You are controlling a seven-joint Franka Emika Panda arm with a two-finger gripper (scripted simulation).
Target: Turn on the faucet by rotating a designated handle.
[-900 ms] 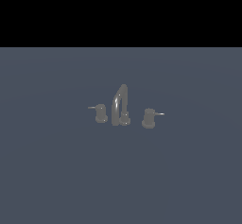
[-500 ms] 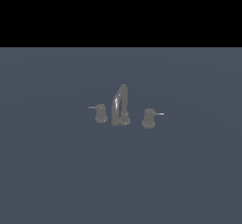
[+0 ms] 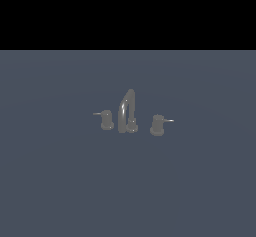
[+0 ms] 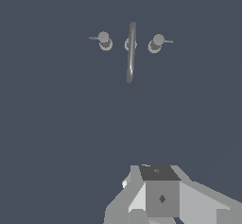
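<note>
On the flat slate-blue floor (image 3: 60, 181) you see the faucet (image 3: 129, 113), dull grey metal with faint highlights: a tall arched spout (image 3: 127, 108) between two stubby round knobs. At the exterior view's left stands the handle (image 3: 106, 119), its thin lever pointing left; the wider twin (image 3: 158, 124) points right. No writing shows. Well apart from it, the gripper (image 4: 160, 197) is a blocky grey shape; whether its claw is released or clenched, you cannot tell.

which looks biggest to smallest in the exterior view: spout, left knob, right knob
1. the arched spout, clearly the tallest.
2. the right knob, slightly wider.
3. the left knob, the handle, slightly slimmer; the two knobs are nearly alike.
</note>
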